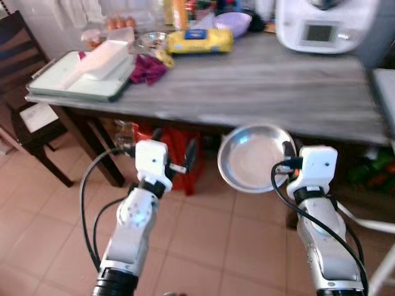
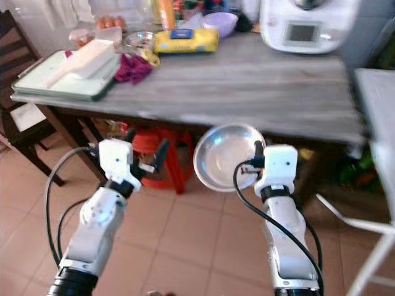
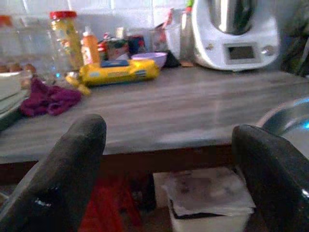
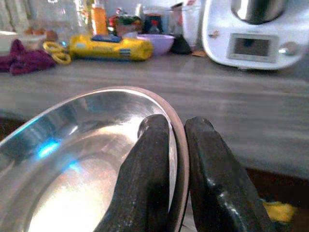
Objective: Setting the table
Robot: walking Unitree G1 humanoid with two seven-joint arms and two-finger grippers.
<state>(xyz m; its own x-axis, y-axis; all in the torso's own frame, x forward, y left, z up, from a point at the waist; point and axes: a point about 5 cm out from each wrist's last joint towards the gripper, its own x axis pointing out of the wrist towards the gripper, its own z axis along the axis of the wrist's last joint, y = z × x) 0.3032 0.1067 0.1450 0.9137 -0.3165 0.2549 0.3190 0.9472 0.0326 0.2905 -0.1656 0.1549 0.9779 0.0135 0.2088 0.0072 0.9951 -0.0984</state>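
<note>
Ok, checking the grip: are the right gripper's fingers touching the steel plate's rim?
Touching. The right wrist view shows the fingers pinching the steel plate rim between them.

Silver arms, white wrist blocks, black cables, black-fingered tools.

A long grey wood-grain table top on dark brown legs stands over a floor of pale reddish square tiles with light grout lines. A dark wooden chair stands at the table's left end, and a red plastic stool sits tucked underneath — half in the table's shade. Behind the table runs a white tiled wall, evenly lit — soft daylight, no hard shadows.
</note>
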